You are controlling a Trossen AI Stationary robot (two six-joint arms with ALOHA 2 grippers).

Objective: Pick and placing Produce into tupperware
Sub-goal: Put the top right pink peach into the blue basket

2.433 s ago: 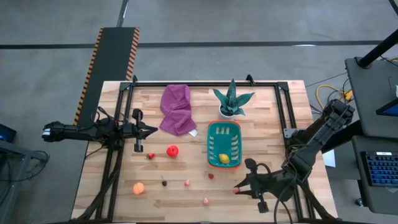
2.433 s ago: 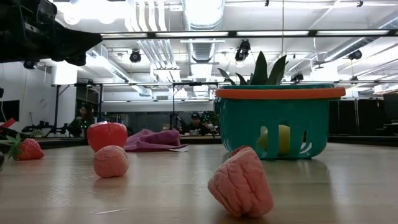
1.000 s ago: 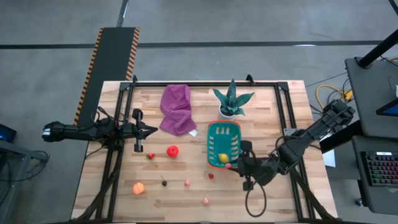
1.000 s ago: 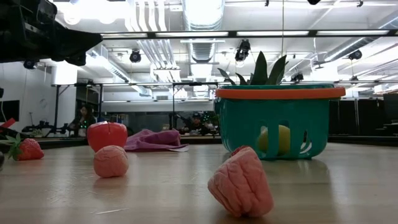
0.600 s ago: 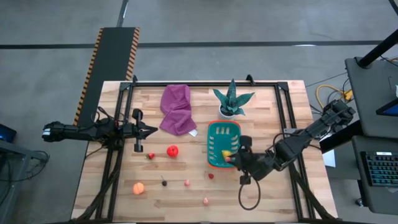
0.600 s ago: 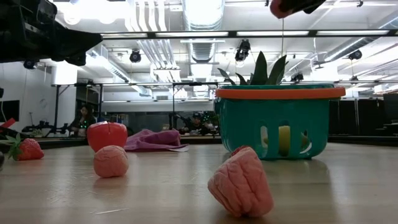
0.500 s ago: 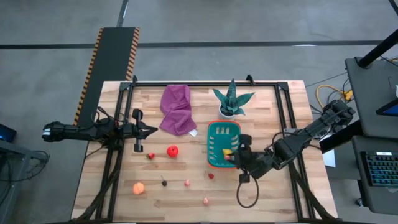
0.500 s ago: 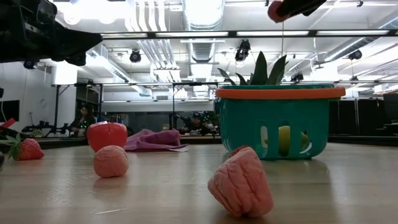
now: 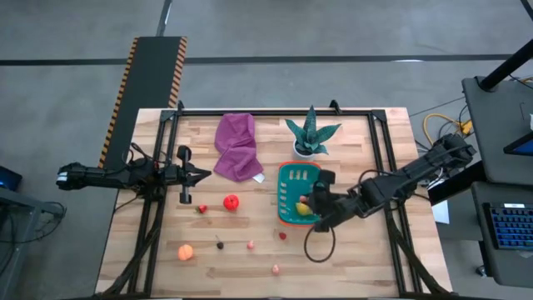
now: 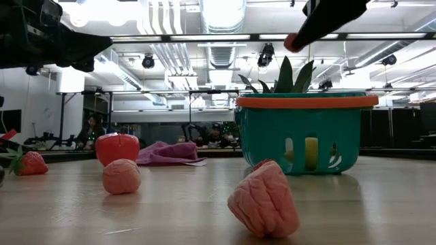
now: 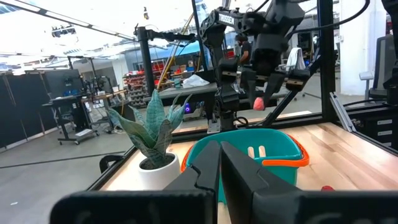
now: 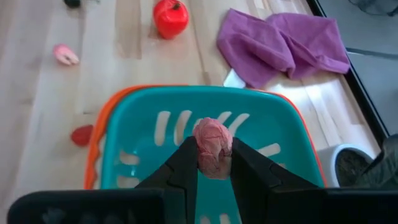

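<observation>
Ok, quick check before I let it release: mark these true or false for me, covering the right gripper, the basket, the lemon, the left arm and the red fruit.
1. The right gripper is shut on a pink piece. True.
2. That pink piece hangs above the teal basket. True.
3. The basket holds nothing yet. False: a yellow lemon already lies in it.
4. The left gripper is working over the basket. False: it waits, shut, at the table's left side, away from the basket.
5. The red fruit is inside the basket. False: it sits on the table, left of the basket.
</observation>
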